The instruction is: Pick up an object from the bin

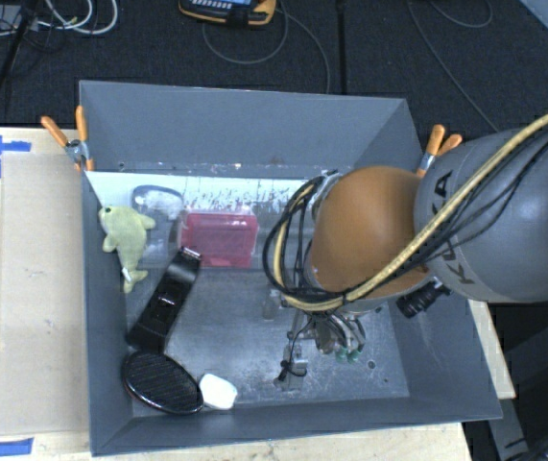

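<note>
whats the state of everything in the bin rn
gripper: low in the bin, right of centre
green plush toy: lying by the left wall
clear piece: back left, pose unclear
pink box: lying flat near the back wall
black bar: flat, slanted, left of centre
black oval brush: flat, front left corner
white lump: resting beside the brush

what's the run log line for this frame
gripper: low in bin, right of centre | nearest: white lump, toward view's left | pink block, black oval brush: farther left, apart
</note>
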Robot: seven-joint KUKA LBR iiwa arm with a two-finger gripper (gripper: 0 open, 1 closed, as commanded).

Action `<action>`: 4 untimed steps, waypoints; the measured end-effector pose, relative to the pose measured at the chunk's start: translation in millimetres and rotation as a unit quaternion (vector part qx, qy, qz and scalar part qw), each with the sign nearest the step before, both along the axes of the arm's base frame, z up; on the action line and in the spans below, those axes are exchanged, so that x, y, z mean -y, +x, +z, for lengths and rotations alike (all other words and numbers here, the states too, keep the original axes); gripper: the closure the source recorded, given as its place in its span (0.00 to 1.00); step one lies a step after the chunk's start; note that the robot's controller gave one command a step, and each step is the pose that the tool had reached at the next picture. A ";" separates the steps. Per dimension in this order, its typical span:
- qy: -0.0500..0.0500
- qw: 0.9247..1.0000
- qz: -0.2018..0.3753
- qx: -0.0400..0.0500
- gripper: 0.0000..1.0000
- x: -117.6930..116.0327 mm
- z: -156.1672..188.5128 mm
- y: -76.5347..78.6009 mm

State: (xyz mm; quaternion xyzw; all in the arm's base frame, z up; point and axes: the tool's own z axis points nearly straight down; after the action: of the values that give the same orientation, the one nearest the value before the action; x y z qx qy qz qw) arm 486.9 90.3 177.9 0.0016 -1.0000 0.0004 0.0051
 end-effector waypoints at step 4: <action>0.001 1.000 0.013 0.003 0.00 -108.7 -74.2 -12.8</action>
State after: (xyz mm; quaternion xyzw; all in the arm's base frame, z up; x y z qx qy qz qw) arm 474.2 199.0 103.7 0.0148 -0.9999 -0.0001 0.0018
